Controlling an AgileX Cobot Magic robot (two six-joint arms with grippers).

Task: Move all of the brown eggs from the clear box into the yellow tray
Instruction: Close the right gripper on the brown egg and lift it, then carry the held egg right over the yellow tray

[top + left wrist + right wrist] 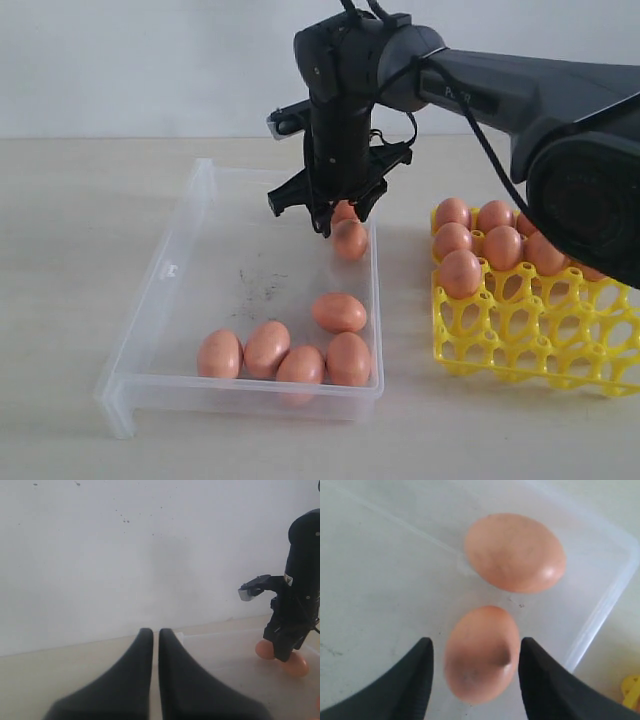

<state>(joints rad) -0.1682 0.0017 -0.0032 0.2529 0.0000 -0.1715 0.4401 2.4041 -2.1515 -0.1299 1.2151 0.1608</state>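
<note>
Pale beige bench (70, 300) in front of me, smooth and matte, stretching wide to both sides. It runs back and meets the wall (140, 60) in one straight, level line. The wall is plain off-white, evenly lit. The left wrist view is close enough for me to see a scatter of tiny dark specks (123, 520) on it, and a faint greyish patch.
</note>
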